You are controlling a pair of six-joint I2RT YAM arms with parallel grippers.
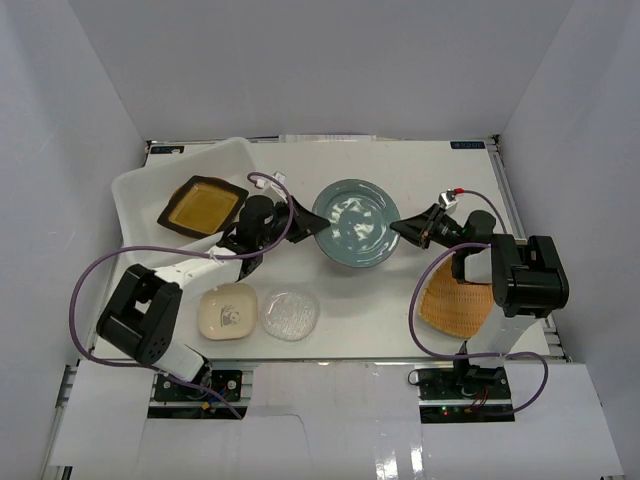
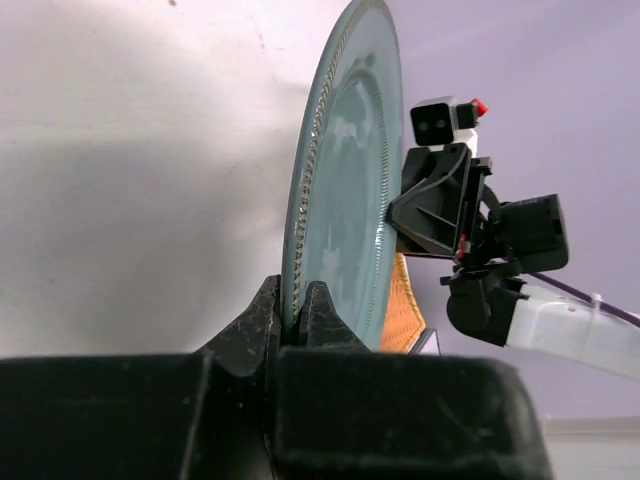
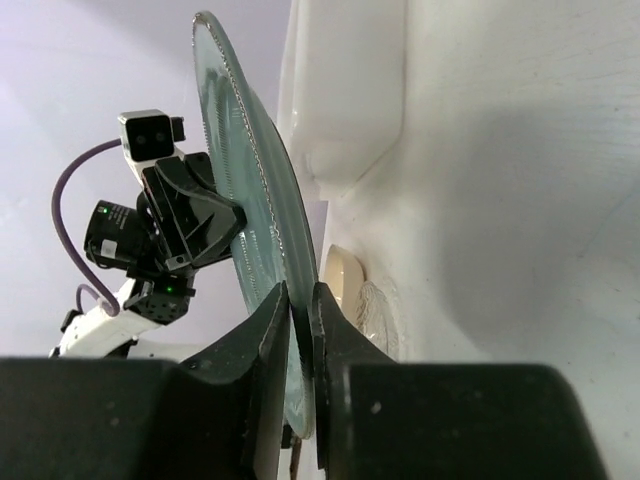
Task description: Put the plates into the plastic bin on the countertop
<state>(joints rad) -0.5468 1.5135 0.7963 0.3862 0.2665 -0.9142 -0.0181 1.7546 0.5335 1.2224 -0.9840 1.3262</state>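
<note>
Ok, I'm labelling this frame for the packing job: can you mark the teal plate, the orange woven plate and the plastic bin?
teal plate (image 1: 352, 222), top view, on its centre well.
orange woven plate (image 1: 448, 305), top view, on its exposed left half.
plastic bin (image 1: 180, 168), top view, on its far inner wall.

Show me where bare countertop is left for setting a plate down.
Bare: the far strip of countertop behind the teal plate, from the bin to the right rail; and the near gap between the glass dish and the orange woven plate. Crowded: near left, cream dish beside glass dish.
</note>
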